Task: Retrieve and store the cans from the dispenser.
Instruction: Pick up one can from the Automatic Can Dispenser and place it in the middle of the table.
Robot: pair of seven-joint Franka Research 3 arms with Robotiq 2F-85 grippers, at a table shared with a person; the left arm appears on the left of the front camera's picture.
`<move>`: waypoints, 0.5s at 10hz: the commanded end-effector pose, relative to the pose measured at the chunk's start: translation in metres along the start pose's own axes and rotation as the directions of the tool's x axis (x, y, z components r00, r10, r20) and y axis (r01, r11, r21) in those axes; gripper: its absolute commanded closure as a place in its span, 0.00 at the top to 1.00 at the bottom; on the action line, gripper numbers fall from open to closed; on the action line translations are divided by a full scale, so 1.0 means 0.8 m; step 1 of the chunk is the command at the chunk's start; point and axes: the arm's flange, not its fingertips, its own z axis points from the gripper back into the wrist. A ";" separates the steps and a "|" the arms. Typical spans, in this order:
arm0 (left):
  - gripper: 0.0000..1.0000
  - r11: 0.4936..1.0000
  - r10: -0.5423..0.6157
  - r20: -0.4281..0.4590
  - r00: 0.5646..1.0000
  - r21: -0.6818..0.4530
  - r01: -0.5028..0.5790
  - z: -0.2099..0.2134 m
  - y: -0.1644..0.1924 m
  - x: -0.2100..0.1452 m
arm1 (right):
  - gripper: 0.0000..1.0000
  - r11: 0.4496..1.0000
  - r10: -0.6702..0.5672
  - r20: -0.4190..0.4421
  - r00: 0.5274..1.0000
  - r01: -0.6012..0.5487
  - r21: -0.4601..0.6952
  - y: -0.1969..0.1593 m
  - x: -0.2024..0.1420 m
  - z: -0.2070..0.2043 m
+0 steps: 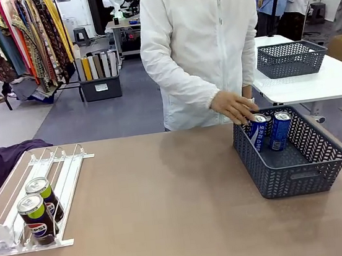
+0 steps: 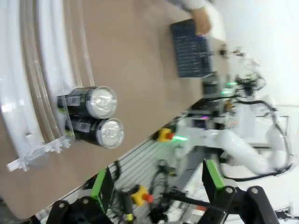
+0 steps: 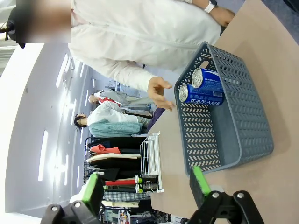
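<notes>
Two black Pepsi cans (image 1: 37, 218) (image 1: 45, 197) stand one behind the other at the low end of the white dispenser (image 1: 65, 178) on the table's left. In the left wrist view those cans (image 2: 88, 101) (image 2: 98, 132) lie beyond my left gripper (image 2: 157, 182), which is open and holds nothing, above the dispenser rails (image 2: 28, 93). Two blue cans (image 1: 258, 131) (image 1: 280, 130) stand in the dark grey basket (image 1: 289, 179) at the right, with a person's hand (image 1: 234, 106) over them. My right gripper (image 3: 145, 186) is open and held clear of the basket (image 3: 198, 140) and its blue cans (image 3: 208, 78).
The person in a white jacket stands at the table's far edge behind the basket. A purple cloth (image 1: 7, 164) lies beside the dispenser at the left. A second grey basket (image 1: 290, 58) sits on a white table behind. The brown table (image 1: 167, 197) is bare in the middle.
</notes>
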 end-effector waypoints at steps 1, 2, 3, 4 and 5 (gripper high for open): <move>1.00 0.922 -0.003 -0.121 0.993 0.384 0.049 -0.048 -0.081 -0.015 | 1.00 1.000 0.006 0.012 1.000 -0.007 0.028 0.005 0.002 -0.003; 1.00 0.826 -0.005 -0.155 0.988 0.556 0.091 -0.083 -0.108 -0.021 | 1.00 1.000 0.006 0.012 1.000 -0.007 0.028 0.005 0.002 -0.003; 1.00 0.763 0.010 -0.198 0.980 0.635 0.121 -0.110 -0.116 -0.017 | 1.00 1.000 0.006 0.012 1.000 -0.007 0.028 0.005 0.002 -0.003; 1.00 0.727 0.070 -0.185 0.980 0.682 0.077 -0.136 -0.114 -0.005 | 1.00 1.000 0.006 0.012 1.000 -0.007 0.028 0.005 0.002 -0.003; 1.00 0.715 0.071 -0.146 0.987 0.698 0.051 -0.157 -0.119 0.003 | 1.00 1.000 0.006 0.012 1.000 -0.007 0.028 0.005 0.002 -0.003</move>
